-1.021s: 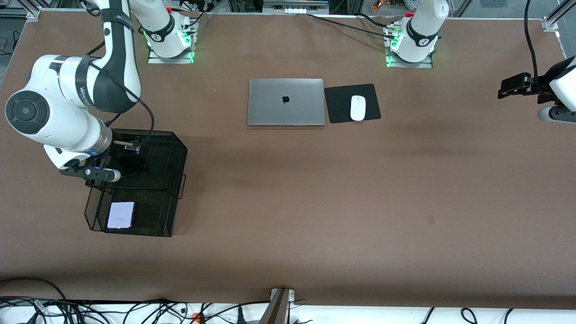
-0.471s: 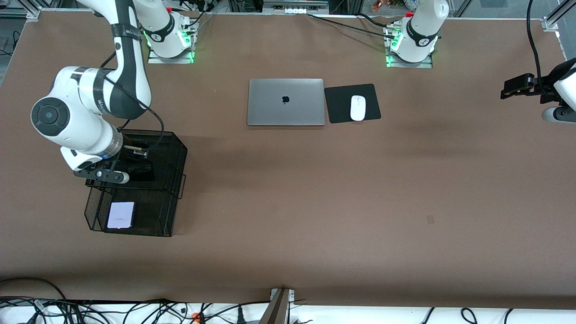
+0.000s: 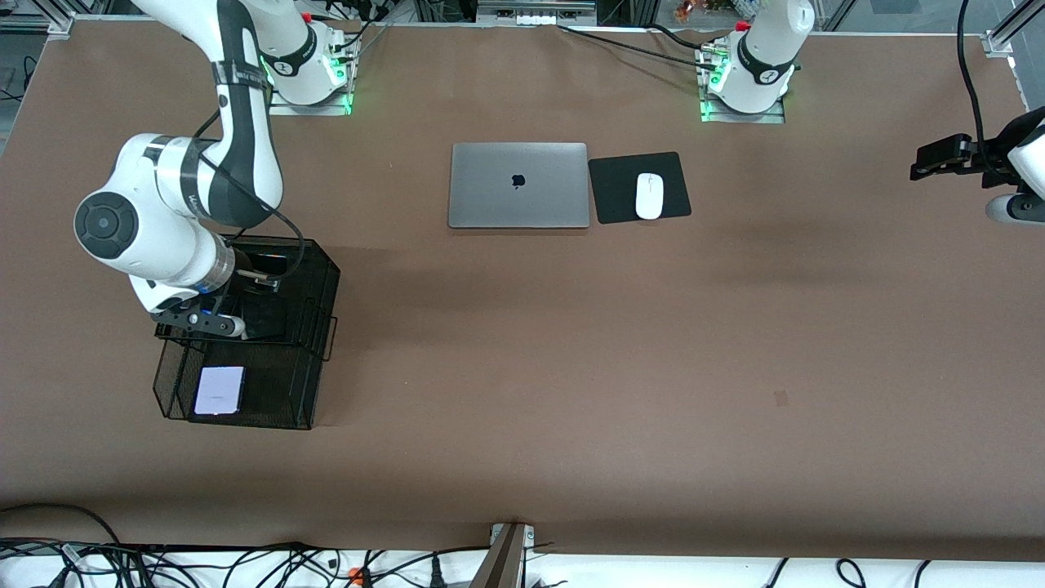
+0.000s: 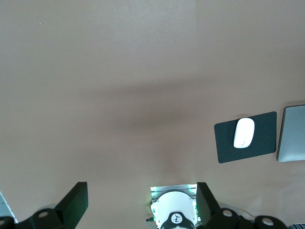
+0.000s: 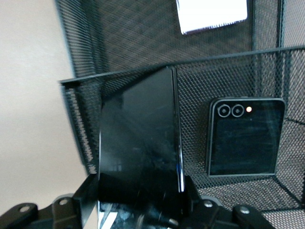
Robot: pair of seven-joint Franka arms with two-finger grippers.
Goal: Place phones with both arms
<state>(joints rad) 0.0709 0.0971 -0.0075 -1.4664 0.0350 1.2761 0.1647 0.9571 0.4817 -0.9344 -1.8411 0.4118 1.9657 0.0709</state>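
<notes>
My right gripper (image 3: 247, 298) is shut on the longer slim black phone (image 5: 140, 143) and holds it tilted over the upper tier of the black mesh tray (image 3: 320, 287). In the right wrist view the gripper (image 5: 139, 188) grips the slab's edges. The small squarish black phone (image 5: 245, 138) lies in that upper tier beside the held slab. The pale lavender-white phone (image 3: 220, 390) lies in the tray's lower tier, nearer the front camera; it also shows in the right wrist view (image 5: 212, 14). My left gripper (image 3: 927, 161) is open and empty, waiting high over the left arm's end of the table (image 4: 141, 205).
A closed silver laptop (image 3: 518, 185) lies mid-table near the bases. Beside it a white mouse (image 3: 649, 196) sits on a black pad (image 3: 620, 200). Cables run along the table's front edge.
My right arm has come down over the tray with the slim black phone in its grip. My left gripper has hardly moved.
</notes>
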